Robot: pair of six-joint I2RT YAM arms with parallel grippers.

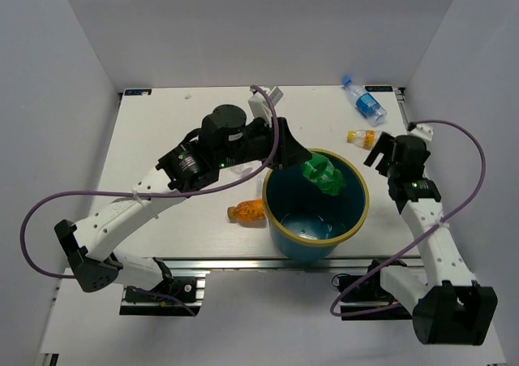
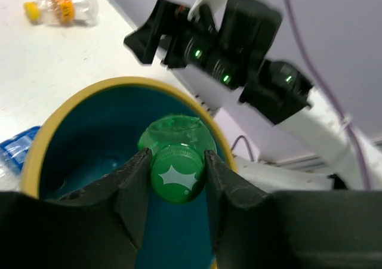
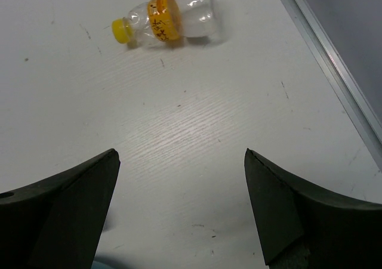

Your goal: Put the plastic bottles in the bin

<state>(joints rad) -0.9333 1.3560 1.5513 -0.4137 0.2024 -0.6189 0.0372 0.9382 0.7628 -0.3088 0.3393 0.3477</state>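
My left gripper (image 1: 293,161) is opening around the cap of the green bottle (image 1: 326,175) and releasing it over the open teal bin (image 1: 354,213) with the tan rim. In the left wrist view the green cap (image 2: 177,175) sits between both fingers above the bin's inside (image 2: 83,155). My right gripper (image 1: 381,151) is open and empty just right of the bin. The clear yellow-capped bottle (image 1: 361,137) lies ahead of it, also in the right wrist view (image 3: 167,18). An orange bottle (image 1: 247,213) lies left of the bin. The clear blue-labelled bottle (image 1: 362,101) lies at the far right.
A clear bottle (image 1: 243,170) lies partly hidden under my left arm. The table's right rail (image 3: 334,66) runs close to my right gripper. White walls enclose the table on three sides.
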